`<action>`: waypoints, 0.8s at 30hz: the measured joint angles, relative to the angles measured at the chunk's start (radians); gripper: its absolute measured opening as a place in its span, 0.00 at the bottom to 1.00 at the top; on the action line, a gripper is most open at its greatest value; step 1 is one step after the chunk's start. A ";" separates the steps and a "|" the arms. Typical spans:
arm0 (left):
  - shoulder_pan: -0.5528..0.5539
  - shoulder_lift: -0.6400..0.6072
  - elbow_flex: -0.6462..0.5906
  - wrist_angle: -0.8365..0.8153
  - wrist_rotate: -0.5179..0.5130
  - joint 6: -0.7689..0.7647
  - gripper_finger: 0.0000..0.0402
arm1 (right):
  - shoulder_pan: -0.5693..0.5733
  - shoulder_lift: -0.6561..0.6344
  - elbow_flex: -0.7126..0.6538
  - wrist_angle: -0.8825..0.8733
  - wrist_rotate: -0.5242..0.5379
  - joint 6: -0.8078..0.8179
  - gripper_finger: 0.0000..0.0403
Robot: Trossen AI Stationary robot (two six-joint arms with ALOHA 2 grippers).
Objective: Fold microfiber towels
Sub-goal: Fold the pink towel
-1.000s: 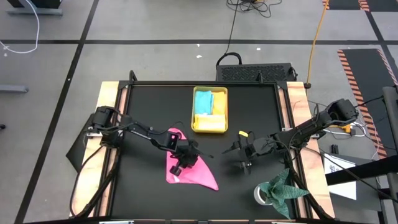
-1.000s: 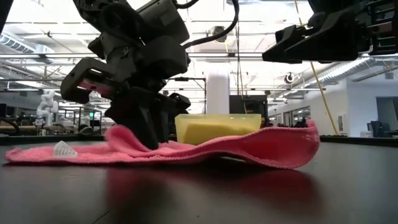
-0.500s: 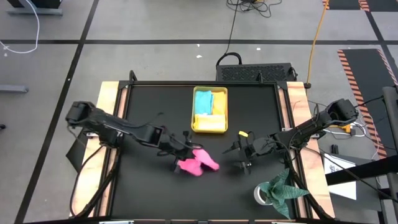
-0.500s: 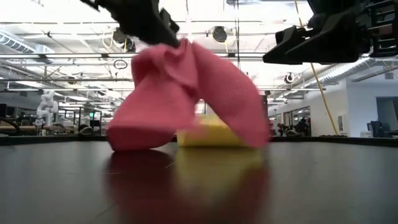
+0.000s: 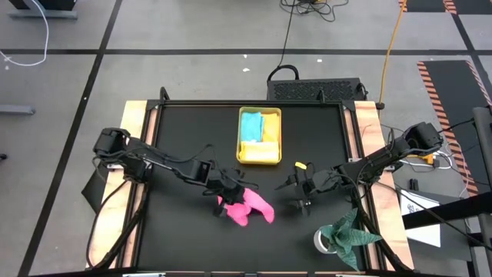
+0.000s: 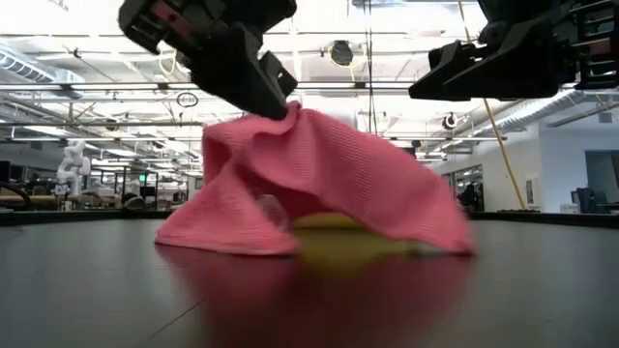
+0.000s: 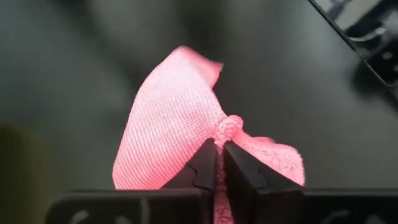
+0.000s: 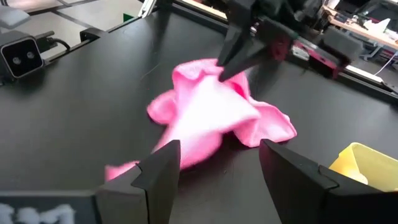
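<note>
Left claw [image 5: 228,191] clenched on pink towel's [image 5: 247,207] bunched top; towel drapes from it onto tabletop [image 5: 184,138]; right claw [image 5: 296,188] released, beside it

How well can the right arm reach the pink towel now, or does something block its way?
Probably yes. The right pincer is open and hangs just beside the pink towel, with only bare black table between them. The left pincer is shut on the towel's top, so the right should aim for a free lower edge.
</note>
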 joint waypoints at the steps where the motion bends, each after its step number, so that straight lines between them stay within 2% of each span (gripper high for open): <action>1: 0.000 0.005 0.000 -0.003 0.007 0.006 0.09 | 0.000 0.000 0.000 -0.001 0.000 0.000 0.52; 7: 0.001 0.008 0.000 -0.018 0.024 -0.002 0.35 | 0.000 0.000 0.000 -0.003 0.000 0.000 0.52; 11: -0.012 0.008 0.000 -0.053 0.047 0.021 0.48 | 0.000 0.000 0.000 -0.005 0.000 0.000 0.52; 17: -0.033 0.057 0.000 -0.048 0.065 0.035 0.52 | 0.000 0.000 0.000 -0.007 0.000 0.000 0.52; 24: -0.032 0.162 0.000 0.118 0.095 0.014 0.53 | 0.000 0.000 0.000 0.000 0.000 0.000 0.52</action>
